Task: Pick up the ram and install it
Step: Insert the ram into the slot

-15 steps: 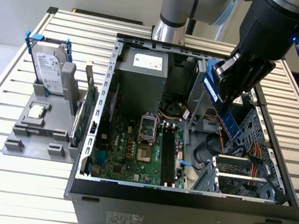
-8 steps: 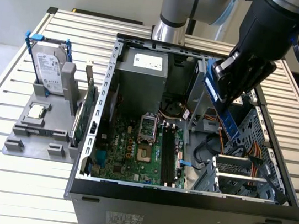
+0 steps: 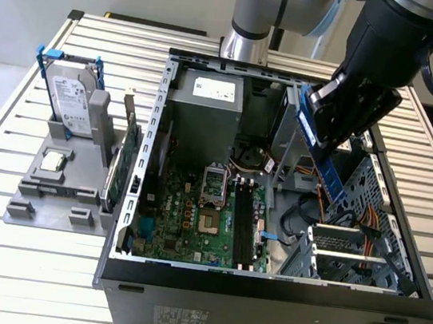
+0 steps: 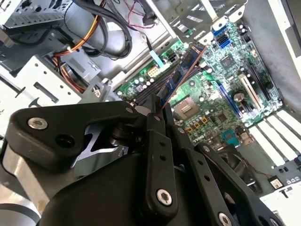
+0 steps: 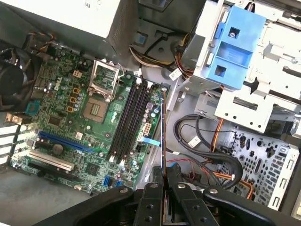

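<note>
A slatted metal table (image 3: pixel 14 279) carries an open computer case (image 3: pixel 262 293), which spreads from the centre of the exterior view toward four o'clock. The arm (image 3: pixel 380 32) enters at one o'clock above it. The motherboard (image 3: pixel 192 223) lies on the case floor. At nine o'clock of the case, a grey fixture (image 3: pixel 20 211) holds a hard drive (image 3: pixel 72 101) and a green expansion card (image 3: pixel 123 165). The gripper (image 3: pixel 336 142) pinches the ram (image 3: pixel 335 187), which hangs tilted in the air at two o'clock of the black memory slots (image 3: pixel 244 226), apart from them. In the first wrist view the stick sits edge-on between the fingers (image 5: pixel 175 176). A small CPU chip (image 3: pixel 54 161) rests on the fixture.
</note>
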`<state>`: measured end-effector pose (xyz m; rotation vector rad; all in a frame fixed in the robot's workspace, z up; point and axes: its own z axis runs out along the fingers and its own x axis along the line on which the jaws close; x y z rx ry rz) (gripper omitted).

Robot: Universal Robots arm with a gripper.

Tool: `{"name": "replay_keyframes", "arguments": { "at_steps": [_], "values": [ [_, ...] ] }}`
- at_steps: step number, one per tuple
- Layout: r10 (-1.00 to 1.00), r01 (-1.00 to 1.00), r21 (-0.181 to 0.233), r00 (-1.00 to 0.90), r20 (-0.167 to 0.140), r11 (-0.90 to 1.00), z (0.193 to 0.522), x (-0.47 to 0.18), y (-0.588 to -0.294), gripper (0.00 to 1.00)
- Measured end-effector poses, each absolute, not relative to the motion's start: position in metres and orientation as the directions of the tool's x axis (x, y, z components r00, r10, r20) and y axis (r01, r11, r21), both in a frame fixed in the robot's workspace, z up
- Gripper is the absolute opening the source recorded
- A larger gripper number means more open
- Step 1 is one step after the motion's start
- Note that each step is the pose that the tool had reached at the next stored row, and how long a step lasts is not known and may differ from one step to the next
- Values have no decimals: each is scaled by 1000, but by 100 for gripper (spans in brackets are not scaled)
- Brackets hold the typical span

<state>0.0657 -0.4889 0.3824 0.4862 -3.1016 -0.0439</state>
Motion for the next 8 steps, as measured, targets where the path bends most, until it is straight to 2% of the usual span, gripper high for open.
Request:
{"name": "replay_keyframes", "arguments": {
  "at_steps": [8],
  "values": [
    [-256,-256,28,-967,-2,966,382,66,-489,0]
  ]
}}
